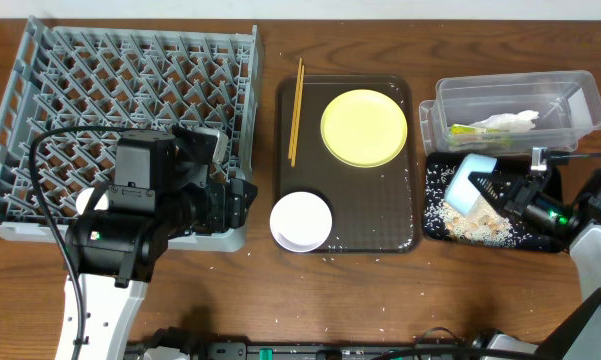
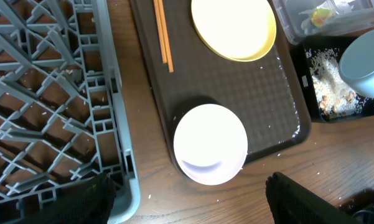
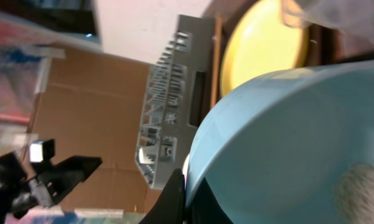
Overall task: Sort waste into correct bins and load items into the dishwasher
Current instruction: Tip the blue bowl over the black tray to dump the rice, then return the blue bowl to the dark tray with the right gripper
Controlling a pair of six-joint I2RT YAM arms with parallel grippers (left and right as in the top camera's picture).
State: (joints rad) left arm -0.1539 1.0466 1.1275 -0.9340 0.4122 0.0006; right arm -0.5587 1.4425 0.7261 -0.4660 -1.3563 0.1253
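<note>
Sitting in right tool point(image 1: 493, 192), apparently: blue bowl point(image 1: 468, 180)

A robot lab staged as a kitchen: wooden bench point(image 1: 380, 300), dish rack point(image 1: 130, 70), cardboard sheets point(image 3: 93, 124) against a white wall point(image 3: 143, 25).

wooden table point(image 1: 380, 300) | dish rack point(image 1: 140, 35) | brown tray point(image 1: 375, 205) | clear tub point(image 1: 510, 82) | black tray point(image 1: 435, 225)
</note>
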